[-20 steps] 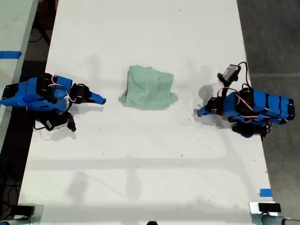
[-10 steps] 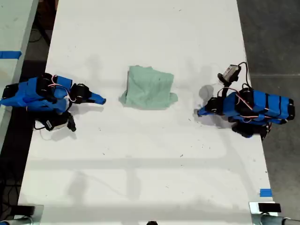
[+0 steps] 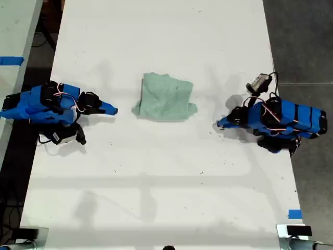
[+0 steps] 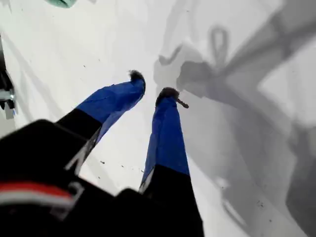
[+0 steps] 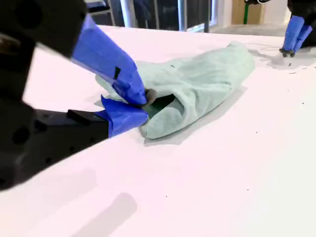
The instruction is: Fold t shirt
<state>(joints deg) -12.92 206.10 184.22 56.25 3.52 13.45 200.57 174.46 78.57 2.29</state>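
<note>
The t shirt (image 3: 165, 97) lies folded into a rough mint-green rectangle on the white table (image 3: 156, 198), between the two blue arms. My second gripper (image 3: 113, 110) points at it from the exterior view's left, a short way off its edge. In the second wrist view its tips meet, shut on nothing, just in front of the t shirt (image 5: 197, 89). My first gripper (image 3: 218, 124) rests low over the table on the exterior view's right, clear of the cloth. My first gripper (image 4: 150, 85) has its fingertips (image 4: 168, 93) a narrow gap apart, with bare table between them.
A second pale table with blue tape (image 3: 11, 60) stands at the exterior view's left edge. Dark floor (image 3: 302, 47) runs along the exterior view's right. A blue tape mark (image 3: 294, 213) sits near the table's lower right corner in the exterior view.
The first arm has shifted slightly, its tip edging toward the t shirt and its camera cable moving a little. The second arm and the t shirt have not moved.
</note>
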